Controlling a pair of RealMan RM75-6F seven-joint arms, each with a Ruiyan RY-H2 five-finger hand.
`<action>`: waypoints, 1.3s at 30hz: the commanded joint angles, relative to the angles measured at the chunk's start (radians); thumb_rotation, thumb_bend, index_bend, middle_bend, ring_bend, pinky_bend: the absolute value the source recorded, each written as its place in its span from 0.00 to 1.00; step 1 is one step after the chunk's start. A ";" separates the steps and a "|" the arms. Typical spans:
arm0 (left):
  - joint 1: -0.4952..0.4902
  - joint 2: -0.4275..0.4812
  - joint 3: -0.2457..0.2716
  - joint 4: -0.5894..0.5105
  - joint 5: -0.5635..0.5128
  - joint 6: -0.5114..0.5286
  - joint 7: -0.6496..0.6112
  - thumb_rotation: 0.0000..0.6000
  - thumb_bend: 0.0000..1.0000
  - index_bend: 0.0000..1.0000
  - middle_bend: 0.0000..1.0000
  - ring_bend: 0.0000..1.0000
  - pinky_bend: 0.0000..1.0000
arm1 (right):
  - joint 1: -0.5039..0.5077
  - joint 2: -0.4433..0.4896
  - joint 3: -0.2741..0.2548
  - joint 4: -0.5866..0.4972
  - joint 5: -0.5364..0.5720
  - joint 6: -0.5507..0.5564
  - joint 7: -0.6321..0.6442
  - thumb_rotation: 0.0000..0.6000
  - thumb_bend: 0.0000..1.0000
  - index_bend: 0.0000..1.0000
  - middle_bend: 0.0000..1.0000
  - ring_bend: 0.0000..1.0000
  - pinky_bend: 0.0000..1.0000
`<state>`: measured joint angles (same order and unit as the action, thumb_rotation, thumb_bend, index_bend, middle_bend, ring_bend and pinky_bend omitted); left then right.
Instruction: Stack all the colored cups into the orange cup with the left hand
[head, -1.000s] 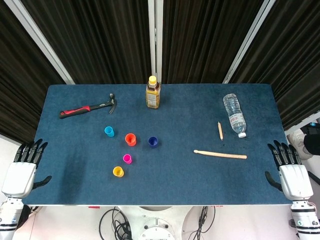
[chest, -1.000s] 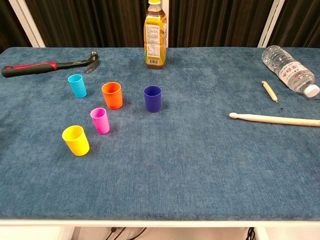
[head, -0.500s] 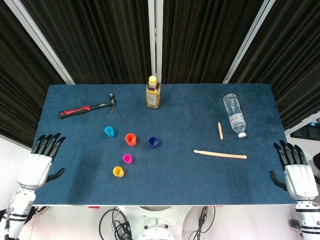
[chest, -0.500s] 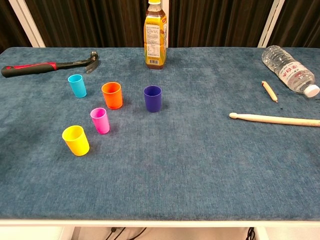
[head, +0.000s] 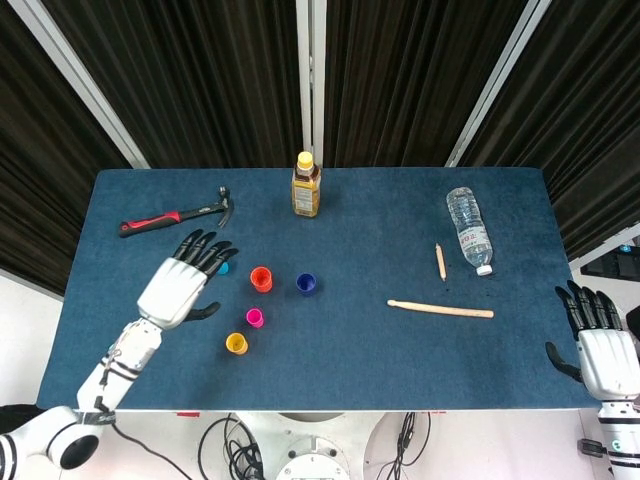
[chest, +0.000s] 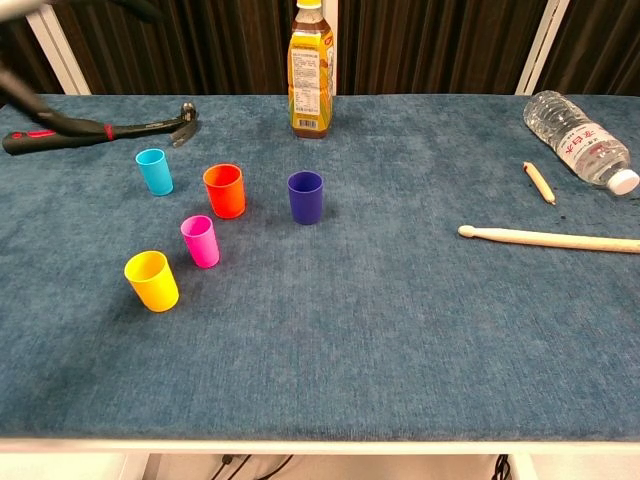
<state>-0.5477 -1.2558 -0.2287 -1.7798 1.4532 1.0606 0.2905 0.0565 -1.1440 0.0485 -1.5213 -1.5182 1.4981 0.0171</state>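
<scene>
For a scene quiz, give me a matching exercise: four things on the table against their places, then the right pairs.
Things:
1. orange cup
2. yellow cup
3. hammer
4. water bottle

Places:
A. lying on its side at the table's far right
B. nearest the front edge of all the cups
C. between the light blue cup and the dark blue cup
D. far left, beyond the left robot hand

Pairs: 1-C, 2-B, 3-D, 4-A
</scene>
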 joint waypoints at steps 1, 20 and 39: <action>-0.120 -0.059 -0.051 0.000 -0.132 -0.133 0.102 1.00 0.19 0.15 0.13 0.02 0.00 | -0.003 0.005 -0.004 0.012 -0.006 0.003 0.011 1.00 0.27 0.00 0.00 0.00 0.00; -0.491 -0.355 -0.060 0.219 -0.680 -0.237 0.442 1.00 0.19 0.16 0.17 0.18 0.00 | -0.004 0.021 0.005 0.016 0.007 -0.001 0.041 1.00 0.27 0.00 0.00 0.00 0.00; -0.566 -0.487 0.046 0.416 -0.722 -0.197 0.462 1.00 0.25 0.24 0.25 0.34 0.02 | -0.016 0.004 0.003 0.059 0.008 0.010 0.077 1.00 0.27 0.00 0.00 0.00 0.00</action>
<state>-1.1128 -1.7346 -0.1827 -1.3752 0.7267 0.8683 0.7655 0.0407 -1.1398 0.0511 -1.4629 -1.5106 1.5084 0.0937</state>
